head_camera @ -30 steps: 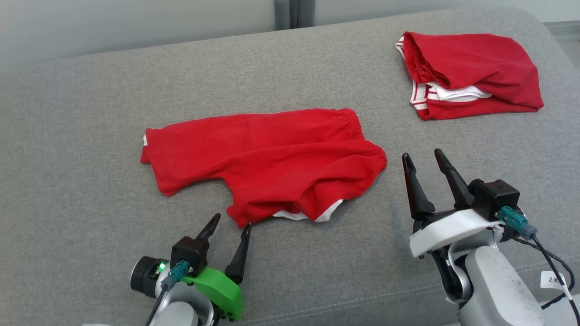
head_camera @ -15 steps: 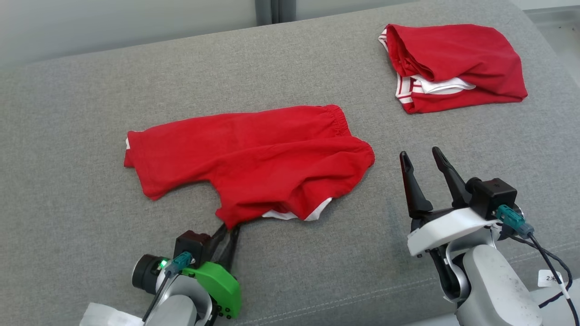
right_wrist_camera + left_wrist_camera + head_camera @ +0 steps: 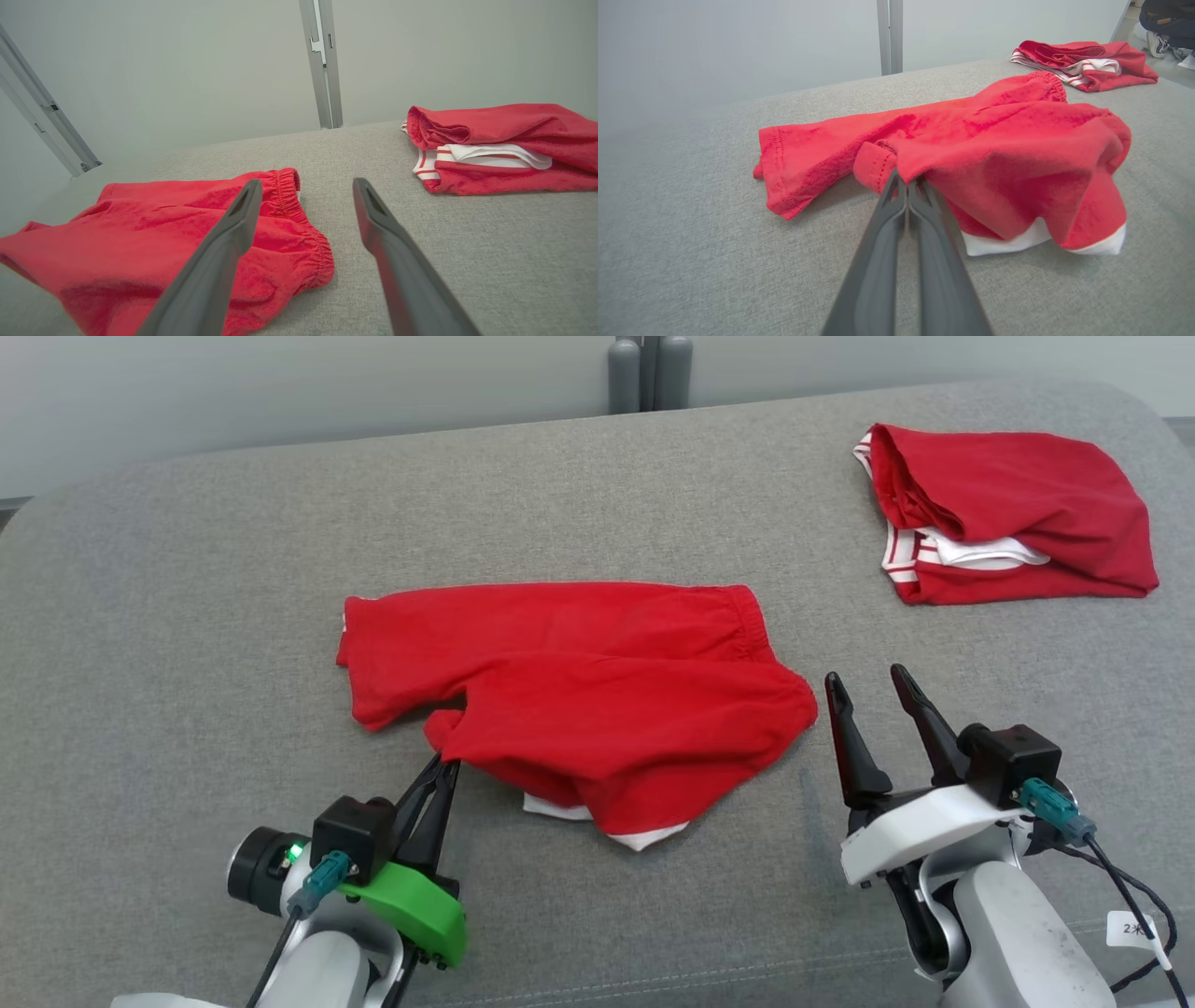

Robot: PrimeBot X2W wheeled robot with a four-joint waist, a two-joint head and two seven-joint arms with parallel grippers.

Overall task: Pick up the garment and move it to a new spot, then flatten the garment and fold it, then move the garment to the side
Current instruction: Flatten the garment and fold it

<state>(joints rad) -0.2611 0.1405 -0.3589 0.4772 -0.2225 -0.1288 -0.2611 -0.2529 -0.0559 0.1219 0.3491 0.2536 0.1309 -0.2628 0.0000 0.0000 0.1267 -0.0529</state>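
Grey cushion [image 3: 187, 616], red shorts [image 3: 579, 681] lying at its middle, their long axis running left to right across your head view.

Your left gripper [image 3: 446, 767] is the nearer arm: its fingers are pinched together on the hem corner of the near leg, which lies straight ahead of them. Your right gripper [image 3: 864, 679] stands spread and empty just beside the waistband end. A second ago your left fingers were parted, short of that hem. Now they have closed on it and the hem is lifted a little. The folded red garment [image 3: 1008, 513] sits well apart.
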